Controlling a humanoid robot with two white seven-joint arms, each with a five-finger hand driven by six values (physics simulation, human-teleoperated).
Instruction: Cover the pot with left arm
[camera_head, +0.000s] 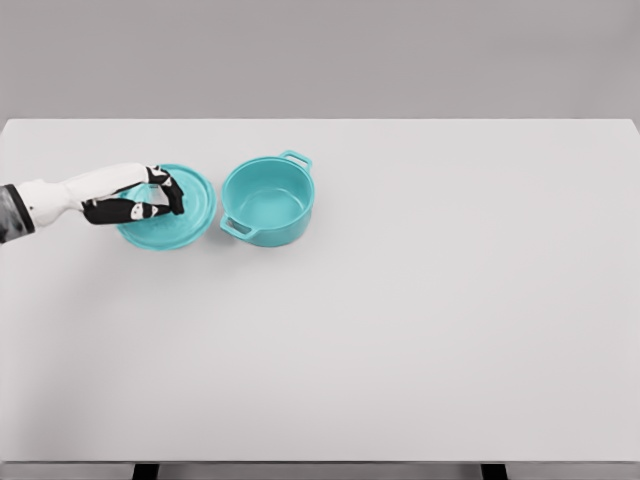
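The left hand (150, 197) had its fingers curled around the round teal lid (185, 212). A weak hold could drop it beside the open teal pot (268, 202).

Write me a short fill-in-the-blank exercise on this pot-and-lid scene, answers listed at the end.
1. The left hand is over the teal ____.
2. The lid lies to the ____ of the pot in the picture.
3. The pot is ____, its inside visible.
4. Both rest on a ____ table.

Answers: lid; left; uncovered; white
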